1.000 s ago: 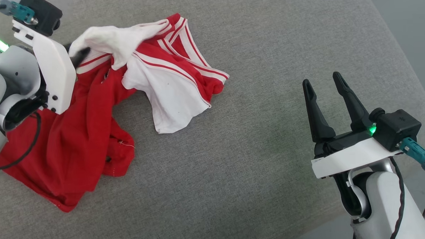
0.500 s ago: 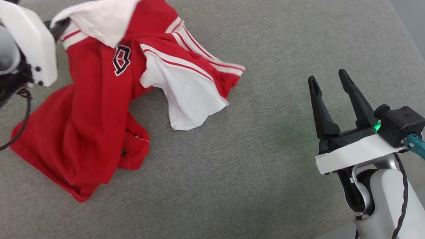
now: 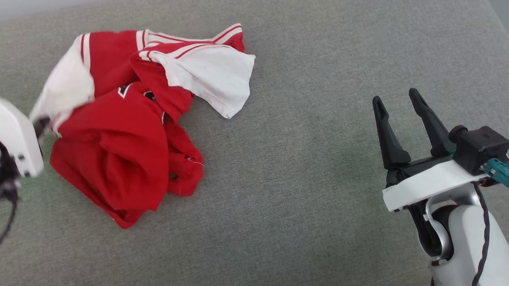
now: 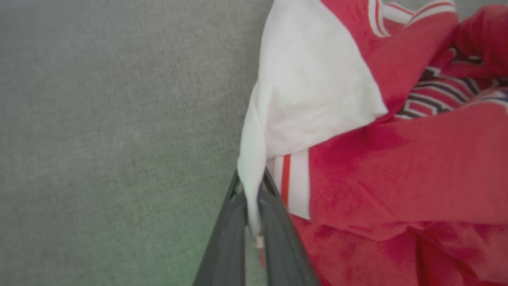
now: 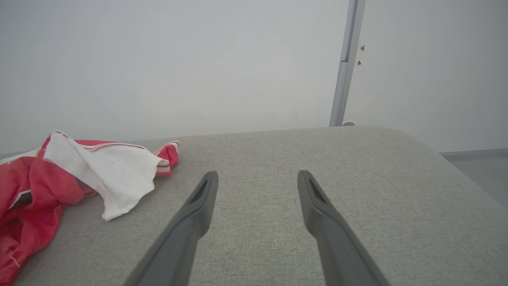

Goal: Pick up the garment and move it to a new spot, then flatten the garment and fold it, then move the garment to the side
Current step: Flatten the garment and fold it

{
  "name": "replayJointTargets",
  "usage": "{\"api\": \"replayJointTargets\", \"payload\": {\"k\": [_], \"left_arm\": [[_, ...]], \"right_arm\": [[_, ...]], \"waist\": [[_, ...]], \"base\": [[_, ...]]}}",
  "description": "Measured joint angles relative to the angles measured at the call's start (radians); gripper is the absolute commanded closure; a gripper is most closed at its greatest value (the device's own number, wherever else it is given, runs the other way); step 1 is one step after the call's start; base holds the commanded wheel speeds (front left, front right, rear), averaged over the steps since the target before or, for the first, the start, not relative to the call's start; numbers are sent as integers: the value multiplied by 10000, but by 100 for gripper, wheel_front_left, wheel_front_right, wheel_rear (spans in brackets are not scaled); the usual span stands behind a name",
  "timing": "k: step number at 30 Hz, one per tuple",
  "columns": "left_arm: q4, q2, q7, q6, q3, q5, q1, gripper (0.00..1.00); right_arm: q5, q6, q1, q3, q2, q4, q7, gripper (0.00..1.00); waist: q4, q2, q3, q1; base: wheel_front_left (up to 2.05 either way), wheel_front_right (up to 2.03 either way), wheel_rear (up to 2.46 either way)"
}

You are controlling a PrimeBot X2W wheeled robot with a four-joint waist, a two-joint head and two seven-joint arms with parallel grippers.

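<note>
The garment (image 3: 119,139) is a small red shirt with white sleeves and striped trim, bunched in a heap at the left of the grey cushion. My left gripper (image 3: 41,123) is at its left edge, shut on the edge of a white sleeve. In the left wrist view that sleeve (image 4: 301,91) runs down between my left gripper's (image 4: 253,190) closed fingers, with the red body (image 4: 416,171) crumpled to the right. My right gripper (image 3: 399,102) stands open and empty far to the right. The right wrist view has the garment (image 5: 59,174) at its left, beyond my right gripper (image 5: 258,178).
The grey fabric cushion (image 3: 303,200) bears everything; its rounded right edge (image 3: 494,24) drops to the floor. A pale wall (image 5: 198,63) with a vertical metal strip (image 5: 344,63) rises behind the cushion's far edge.
My left gripper closed on the white sleeve and drew it down and leftward. The garment's upper part was lifted, then settled into a tighter heap. The head camera shifted. The right gripper stayed open.
</note>
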Motion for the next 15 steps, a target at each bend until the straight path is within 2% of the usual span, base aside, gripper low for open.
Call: {"api": "replayJointTargets", "payload": {"k": [7, 13, 14, 15], "left_arm": [[-844, 194, -6, 353, -153, -711, 1546, 100], [-1369, 259, -54, 489, -176, -926, 2042, 100], [-1407, 268, -61, 502, -144, -945, 2042, 89], [-1448, 297, -67, 518, -123, -947, 2041, 67]], "right_arm": [[-107, 0, 224, -196, 2, -219, 332, 0], [-163, 0, 294, -253, 0, -470, 581, 0], [-171, 0, 303, -238, 0, -491, 617, 0], [-180, 0, 305, -217, 2, -512, 656, 0]], "waist": [[246, 0, -320, 0], [514, 0, -505, 0], [555, 0, -525, 0], [592, 0, -549, 0]], "base": [[0, 0, 0], [0, 0, 0], [0, 0, 0], [0, 0, 0]]}}
